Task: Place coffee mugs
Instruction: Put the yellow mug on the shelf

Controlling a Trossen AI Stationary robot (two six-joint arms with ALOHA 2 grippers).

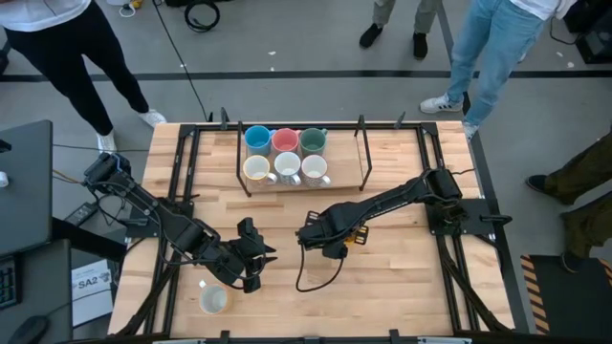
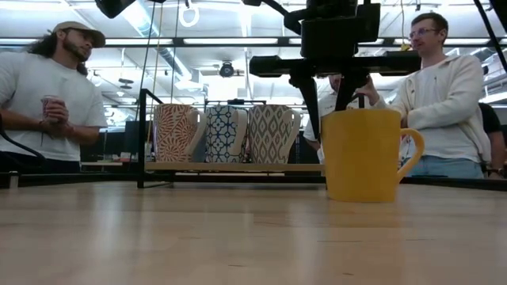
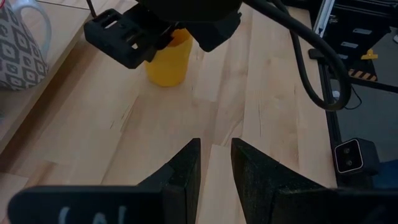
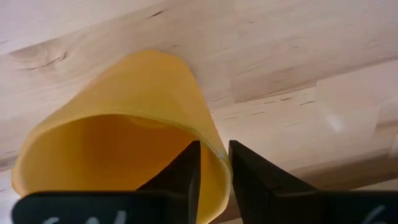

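The yellow mug (image 2: 364, 154) stands upright on the table's middle, handle (image 2: 412, 154) to one side; in the high view my right gripper (image 1: 320, 239) covers nearly all of it. That gripper (image 4: 214, 149) hangs over it, fingers down astride its rim. Six mugs sit in the wooden tray (image 1: 363, 153) at the far side: blue (image 1: 256, 138), pink (image 1: 285, 140) and green (image 1: 313, 141) behind three pale ones (image 1: 287, 168). Another pale mug (image 1: 212, 299) stands near the near-left corner. My left gripper (image 1: 266, 250) hovers left of centre, narrowly open (image 3: 216, 146) and holding nothing. My right gripper comes from above, pointing down, with one finger inside the yellow mug and one outside. The wall at the rim (image 4: 205, 135) is pinched between them, on the side away from the handle. The mug stands upright with its base on the table (image 2: 238, 229).
The tray's dark metal posts (image 1: 241, 153) rise at its ends. A black cable (image 1: 306, 277) loops in the air beside my right gripper. Several people stand around the far edge (image 2: 47, 103). Bare wood lies between the tray and the grippers.
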